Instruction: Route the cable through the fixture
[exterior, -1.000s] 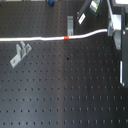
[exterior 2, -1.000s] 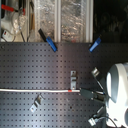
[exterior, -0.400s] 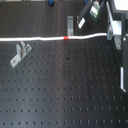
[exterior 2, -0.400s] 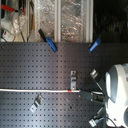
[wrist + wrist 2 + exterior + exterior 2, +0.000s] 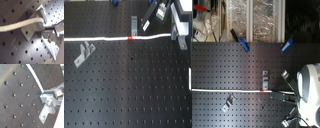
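Note:
The white cable [image 5: 99,38] lies across the black perforated board [image 5: 124,90] from the first exterior view's left edge toward the right, its red band [image 5: 130,37] just in front of an upright metal fixture [image 5: 134,24]. My gripper [image 5: 173,35] is shut on the cable's right end. In the second exterior view the cable [image 5: 222,90] ends at the gripper [image 5: 277,95], with the fixture [image 5: 265,80] beside the red band [image 5: 261,91]. In the first wrist view the grey pads [image 5: 32,27] clamp the cord [image 5: 15,26]. In the second wrist view the cable [image 5: 35,77] also runs into the jaws.
A second metal bracket [image 5: 83,54] stands on the board below the cable at the first exterior view's left. In the second exterior view, my wrist cameras and their mounts sit near the white arm [image 5: 309,90], and two blue clips [image 5: 242,44] lie at the board's far edge.

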{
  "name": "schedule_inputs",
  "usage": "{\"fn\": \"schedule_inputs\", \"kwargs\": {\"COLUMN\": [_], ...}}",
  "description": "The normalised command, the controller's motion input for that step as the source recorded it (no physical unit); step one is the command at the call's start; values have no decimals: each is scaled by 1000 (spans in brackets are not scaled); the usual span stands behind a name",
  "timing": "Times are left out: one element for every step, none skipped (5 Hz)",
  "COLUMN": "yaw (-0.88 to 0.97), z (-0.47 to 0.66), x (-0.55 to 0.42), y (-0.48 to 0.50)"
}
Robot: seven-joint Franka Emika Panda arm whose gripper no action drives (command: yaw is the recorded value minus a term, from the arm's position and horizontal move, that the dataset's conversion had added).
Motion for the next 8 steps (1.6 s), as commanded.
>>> {"fn": "schedule_inputs", "kwargs": {"yaw": [951, 997, 995, 0, 343, -140, 0, 463], "z": [57, 114, 126, 0, 122, 0, 17, 137], "x": [0, -8, -16, -47, -502, 75, 0, 1], "y": [1, 2, 4, 33, 22, -26, 0, 1]}}
